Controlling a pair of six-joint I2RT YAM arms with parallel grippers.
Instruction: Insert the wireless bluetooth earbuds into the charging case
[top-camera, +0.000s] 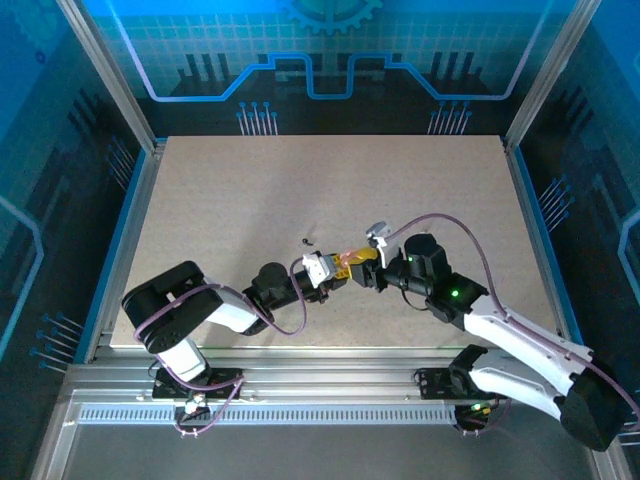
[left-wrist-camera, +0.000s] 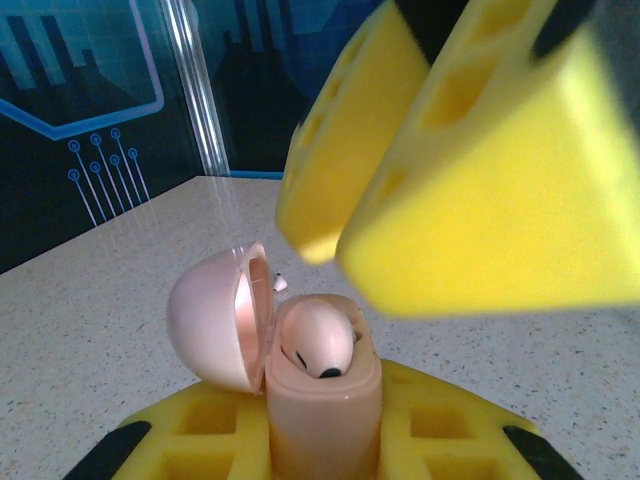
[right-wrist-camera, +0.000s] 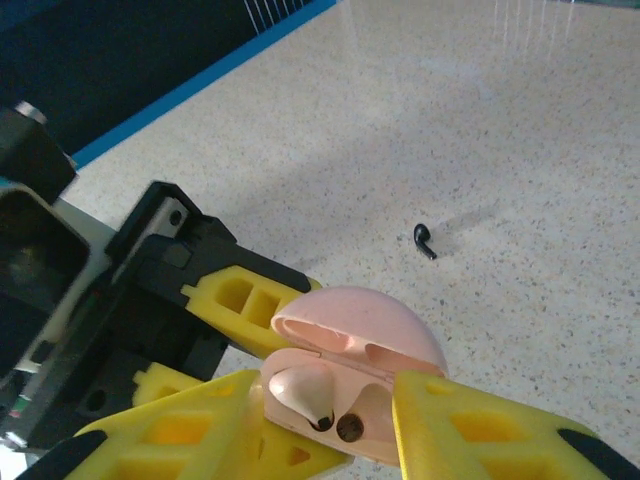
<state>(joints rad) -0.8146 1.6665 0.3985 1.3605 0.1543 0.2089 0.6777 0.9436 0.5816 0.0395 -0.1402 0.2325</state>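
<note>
The left claw (left-wrist-camera: 325, 432) half hides the charging case (right-wrist-camera: 362, 336); pale earbud (left-wrist-camera: 318, 340) half-sunk.

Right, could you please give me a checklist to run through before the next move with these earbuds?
1. Glossy pink rounded charging case clamped in the left gripper: ok.
2. Case lid swung open: ok.
3. Pale pinkish-white stemmed earbud seated in its slot: ok.
4. Second slot free for another earbud: ok.
5. Right gripper open and holding nothing: ok.
6. Small black stemmed earbud in the case: not ok; it lies on the speckled table beyond the case.
</note>
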